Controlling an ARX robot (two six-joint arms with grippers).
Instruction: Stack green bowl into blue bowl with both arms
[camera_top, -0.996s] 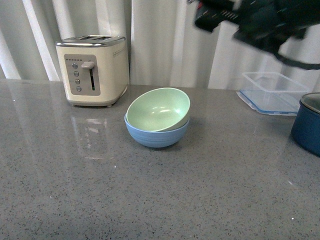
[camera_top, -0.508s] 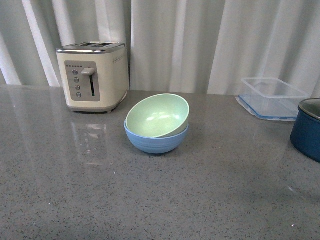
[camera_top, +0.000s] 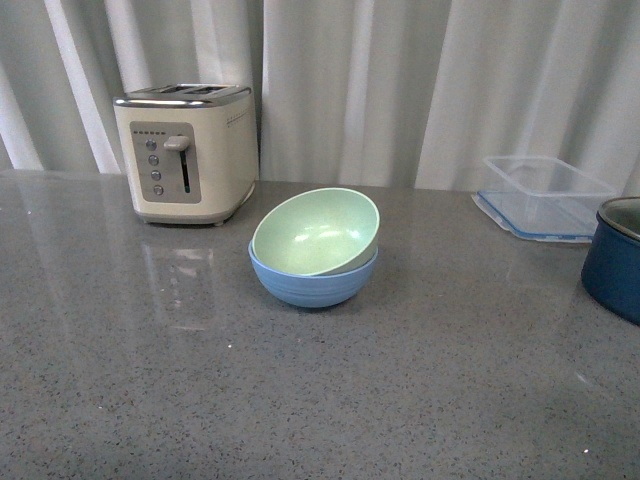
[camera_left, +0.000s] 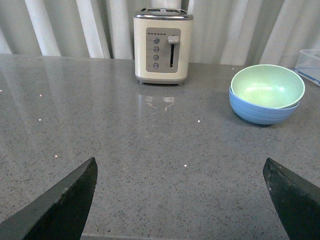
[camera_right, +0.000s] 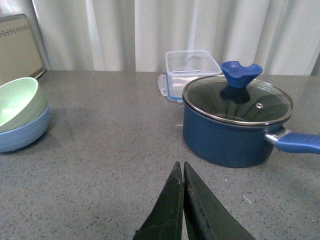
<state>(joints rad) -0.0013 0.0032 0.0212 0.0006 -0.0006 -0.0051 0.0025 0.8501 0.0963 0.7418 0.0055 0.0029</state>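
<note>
green bowl (camera_top: 316, 230) tilted in blue bowl (camera_top: 313, 281), on desk (camera_top: 300, 400) | L fingers (camera_left: 65, 202) spread wide, empty | R fingers (camera_right: 172, 210) closed, empty

Left tool (camera_left: 180, 197): we see its two dark fingers spread wide apart, holding nothing.
Right tool (camera_right: 183, 200): we see its fingers pressed together, tips touching, empty.
Front view: neither arm shows.

A pale mint-green bowl (camera_top: 316, 230) nests tilted in a sky-blue bowl (camera_top: 313, 282) with faint ridges, on my speckled grey tabletop (camera_top: 320, 400). A cream toaster (camera_top: 186, 150) topped in silver stands before white curtains (camera_top: 400, 80). Beyond my black right pincer (camera_right: 183, 175): a navy pot (camera_right: 235, 125), blue-handled.
</note>
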